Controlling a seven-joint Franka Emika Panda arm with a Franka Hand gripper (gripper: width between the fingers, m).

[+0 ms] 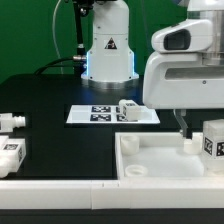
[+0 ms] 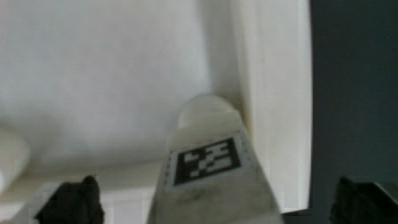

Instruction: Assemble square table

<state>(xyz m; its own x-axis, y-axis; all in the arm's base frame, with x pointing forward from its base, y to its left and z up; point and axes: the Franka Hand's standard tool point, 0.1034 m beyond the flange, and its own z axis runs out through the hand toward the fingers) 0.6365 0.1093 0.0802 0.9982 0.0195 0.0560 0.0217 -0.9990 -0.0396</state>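
Note:
The square table top [image 1: 150, 160] is a white tray with a raised rim, lying at the front of the exterior view's right. One white tagged leg [image 1: 213, 140] stands upright at its right end. My gripper [image 1: 196, 126] hangs just above that leg. In the wrist view the leg [image 2: 214, 158] stands between my two dark fingertips [image 2: 71, 203], with a gap on each side. My gripper [image 2: 217, 206] is open and touches nothing. The tray's floor [image 2: 107, 80] and rim [image 2: 267, 60] fill much of the rest of that view.
The marker board [image 1: 95, 115] lies mid-table with another leg [image 1: 128, 110] on it. Two more legs [image 1: 10, 122] [image 1: 10, 155] lie at the exterior view's left. A long white bar [image 1: 80, 190] runs along the front. The arm's base [image 1: 108, 50] stands behind.

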